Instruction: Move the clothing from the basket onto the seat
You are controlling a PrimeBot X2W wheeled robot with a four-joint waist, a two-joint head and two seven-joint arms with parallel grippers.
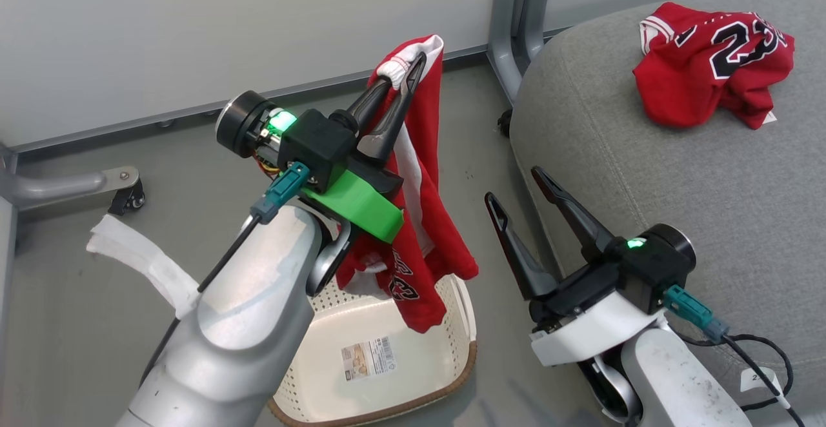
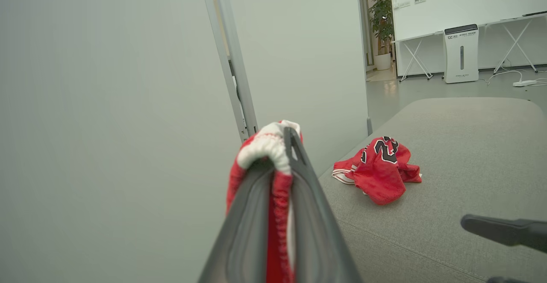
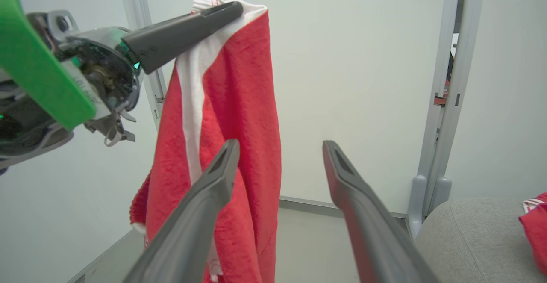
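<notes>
Forearms [image 1: 245, 311]: showing pale grey shells.
Fingers [image 1: 518, 253]: tapering long, dark.
Left gripper [image 1: 413, 69]: wearing green bracket [image 1: 358, 202].
Teal plugs [image 1: 694, 314]: trailing black cables [image 1: 768, 349].

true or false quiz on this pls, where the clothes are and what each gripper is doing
1. The left gripper is shut on the shorts. True.
2. The jersey lies in the basket. False: it lies crumpled on the seat.
3. The right gripper is open and holds nothing. True.
4. The shorts rest on the seat. False: they hang from the left gripper by the waistband, their lower end over the basket.
5. The basket stands on the seat. False: it stands on the floor beside the seat.
</notes>
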